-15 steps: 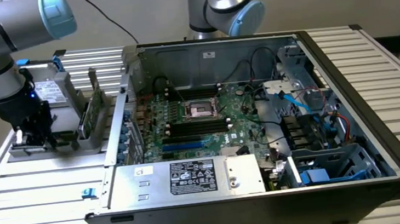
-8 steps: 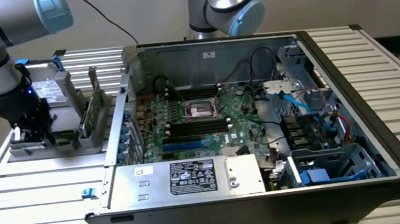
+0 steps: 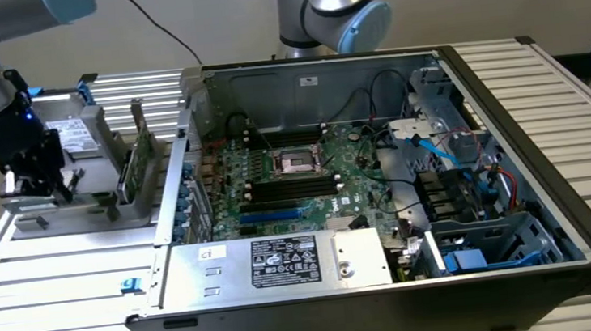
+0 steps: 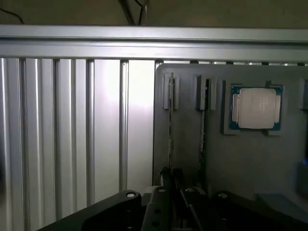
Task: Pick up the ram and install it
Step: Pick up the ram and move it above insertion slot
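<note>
Gripper (image 4: 172, 175) clenched on the ram (image 4: 170, 130)
It stands on edge in the grey holder (image 4: 250, 168) on the desk (image 4: 72, 144).

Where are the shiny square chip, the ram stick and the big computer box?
shiny square chip (image 4: 255, 108): wrist view, middle of its silver lid.
ram stick (image 4: 171, 130): wrist view, its thin edge.
computer box (image 3: 375, 314): exterior view, its dark outer wall.

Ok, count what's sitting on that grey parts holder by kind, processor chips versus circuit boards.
Processor chips: 1
Boards on edge in slots: 2
Total: 3
</note>
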### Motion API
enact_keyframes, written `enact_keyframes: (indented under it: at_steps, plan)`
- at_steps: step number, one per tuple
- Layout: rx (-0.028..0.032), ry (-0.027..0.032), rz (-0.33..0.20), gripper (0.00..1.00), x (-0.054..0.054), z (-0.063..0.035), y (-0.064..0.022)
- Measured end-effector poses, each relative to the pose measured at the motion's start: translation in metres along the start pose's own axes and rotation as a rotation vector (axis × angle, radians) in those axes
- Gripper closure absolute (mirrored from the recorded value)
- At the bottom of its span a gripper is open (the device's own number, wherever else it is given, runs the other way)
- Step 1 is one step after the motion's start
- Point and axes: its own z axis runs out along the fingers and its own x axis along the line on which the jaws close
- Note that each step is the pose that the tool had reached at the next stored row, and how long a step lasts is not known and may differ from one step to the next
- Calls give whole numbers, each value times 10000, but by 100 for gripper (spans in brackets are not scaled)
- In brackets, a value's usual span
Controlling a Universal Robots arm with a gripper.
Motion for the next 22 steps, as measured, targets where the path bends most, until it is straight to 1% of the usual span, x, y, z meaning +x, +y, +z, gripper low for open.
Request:
enact_keyframes:
  at_steps: [11,22]
  plan:
    - [0,0,0,87,6,-501,22]
    - [-1,1,1,87,13,-1003,22]
